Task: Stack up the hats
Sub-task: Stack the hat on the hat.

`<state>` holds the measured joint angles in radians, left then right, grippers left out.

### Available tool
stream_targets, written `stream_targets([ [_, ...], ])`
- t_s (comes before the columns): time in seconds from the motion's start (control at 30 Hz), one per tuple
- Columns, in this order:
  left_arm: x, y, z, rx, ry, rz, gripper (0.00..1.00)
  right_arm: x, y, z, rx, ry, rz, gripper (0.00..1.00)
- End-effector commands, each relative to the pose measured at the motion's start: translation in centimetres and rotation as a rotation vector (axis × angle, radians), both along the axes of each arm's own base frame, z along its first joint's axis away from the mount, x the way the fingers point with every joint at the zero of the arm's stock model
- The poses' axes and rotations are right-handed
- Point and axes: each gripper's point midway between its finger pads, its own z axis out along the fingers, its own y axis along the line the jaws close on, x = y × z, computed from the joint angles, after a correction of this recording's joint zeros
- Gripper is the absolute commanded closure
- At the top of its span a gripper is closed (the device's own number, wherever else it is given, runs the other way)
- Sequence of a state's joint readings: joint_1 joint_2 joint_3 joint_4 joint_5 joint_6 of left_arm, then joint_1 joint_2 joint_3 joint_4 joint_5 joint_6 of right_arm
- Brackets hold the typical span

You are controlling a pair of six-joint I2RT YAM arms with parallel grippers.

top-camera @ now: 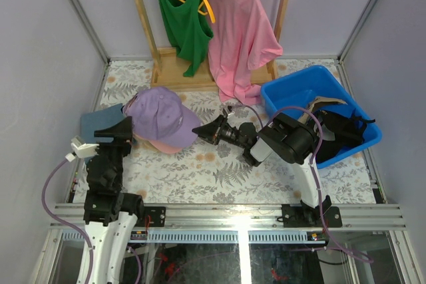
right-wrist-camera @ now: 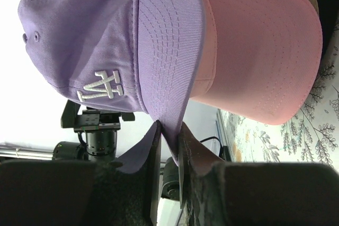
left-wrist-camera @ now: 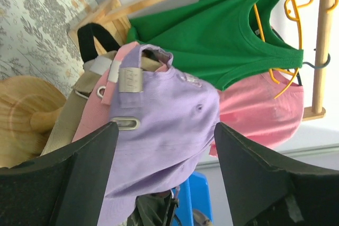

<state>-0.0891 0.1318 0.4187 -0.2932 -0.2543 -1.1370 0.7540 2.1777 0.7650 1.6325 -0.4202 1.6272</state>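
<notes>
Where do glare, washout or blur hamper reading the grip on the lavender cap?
Top external: even light, bright reflection on the front rail. Left wrist: lavender cap sharp, left gripper dark and featureless. Right wrist: background beside the cap washed out, right gripper dark, yet the pinched brim reads clearly.

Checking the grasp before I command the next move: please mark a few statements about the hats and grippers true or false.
1. The right gripper pinches the lavender cap by its brim. True.
2. The left gripper is shut on that cap. False: it is open, its jaws apart on either side of the cap's back.
3. The lavender cap sits over the pink cap. True.
4. The blue bin is empty. False: a black cap lies in it.
</notes>
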Motion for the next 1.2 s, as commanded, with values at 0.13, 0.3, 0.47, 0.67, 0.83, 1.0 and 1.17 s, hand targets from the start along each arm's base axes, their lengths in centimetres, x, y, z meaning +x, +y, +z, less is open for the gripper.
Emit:
stream_targets([
  [0.13, 0.5, 2.1, 4.0, 0.088, 0.007, 0.107, 0.21, -0.3, 0.0, -0.4, 0.009, -0.045, -0.017, 0.9],
  [0.3, 0.8, 2.1, 5.5, 0.147, 0.019, 0.102, 0.19, 0.0, 0.3, -1.5, 0.0, -0.026, -0.011, 0.9],
  [0.47, 1.5, 1.6, 4.8, 0.182, 0.072, 0.073, 0.17, 0.0, 0.6, -2.2, -0.005, -0.018, 0.0, 0.9],
  [0.67, 2.6, 0.8, 4.1, 0.22, 0.135, 0.023, 0.17, 0.2, 0.7, -2.3, -0.005, -0.024, 0.008, 0.9],
  [0.83, 2.8, 0.9, 3.8, 0.246, 0.171, 0.02, 0.17, 0.4, 0.9, -1.9, 0.005, -0.031, 0.016, 0.89],
  [1.0, 2.8, 1.4, 3.4, 0.275, 0.204, 0.04, 0.17, 0.4, 0.8, -1.4, 0.012, -0.044, 0.018, 0.89],
  [1.17, 3.6, 0.8, 3.8, 0.331, 0.225, -0.008, 0.18, 0.7, 0.4, -0.7, 0.017, -0.057, 0.021, 0.88],
])
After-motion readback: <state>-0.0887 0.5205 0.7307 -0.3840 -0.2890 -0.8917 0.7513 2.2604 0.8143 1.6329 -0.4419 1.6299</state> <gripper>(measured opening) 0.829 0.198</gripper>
